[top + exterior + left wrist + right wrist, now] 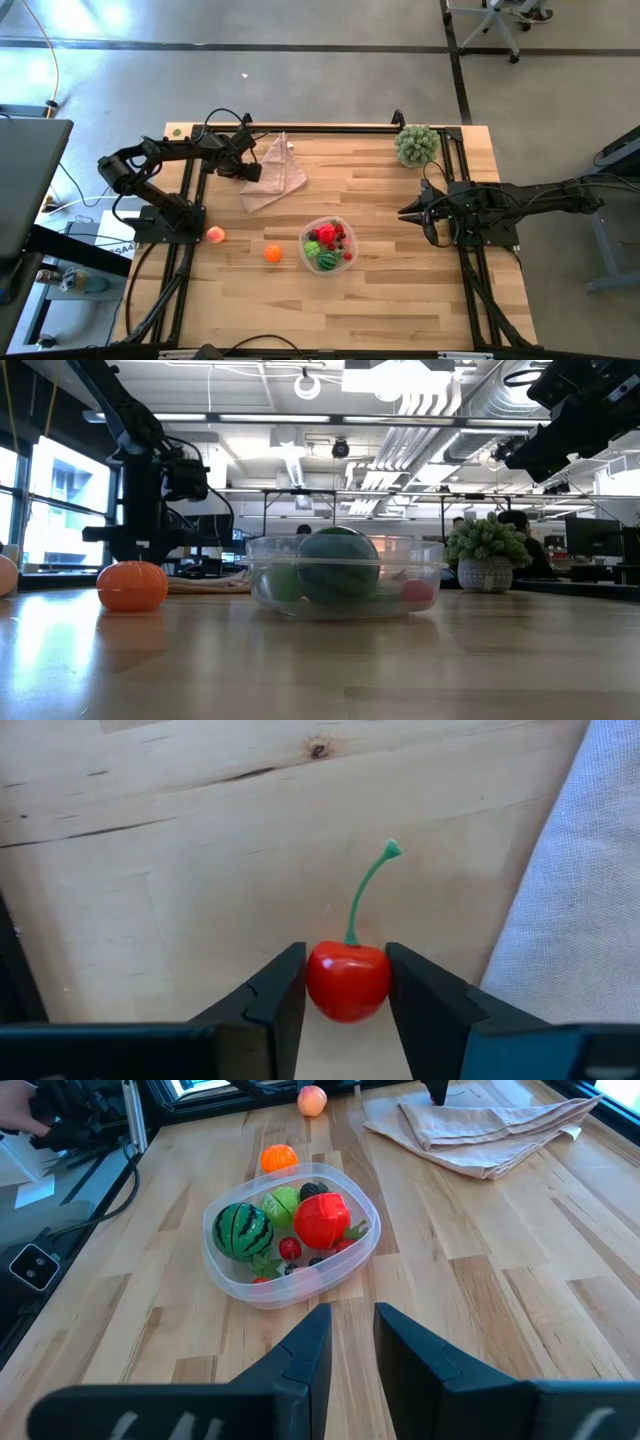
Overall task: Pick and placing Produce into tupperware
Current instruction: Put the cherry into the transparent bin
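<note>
A small red cherry (347, 982) with a green stem (366, 890) lies by the pink cloth (275, 172) at the table's far left. My left gripper (345, 970) points down over it, shut on it. The clear tupperware (300, 1285) stands mid-table and holds a striped melon (243, 1230), a red apple (322, 1220), a green apple (283, 1205) and small berries. An orange (273, 254) and a pink peach (215, 235) rest on the wood to its left. My right gripper (350, 1340) hangs above the table's right side, aimed at the tub, its fingers slightly apart and holding nothing. My left gripper pinches the cherry's round body (318, 982) between its two fingers, one on each side. The fingers come from above, pointing down. The stem sticks out free beyond the fingers. Whether the cherry is off the wood, I cannot tell.
A bushy pale-green plant (417, 145) in a pot stands at the far right corner. The folded pink cloth lies right beside the cherry. Black frame rails (190, 200) run along the table's left and right sides. Bare wood lies between the cloth and the tub.
</note>
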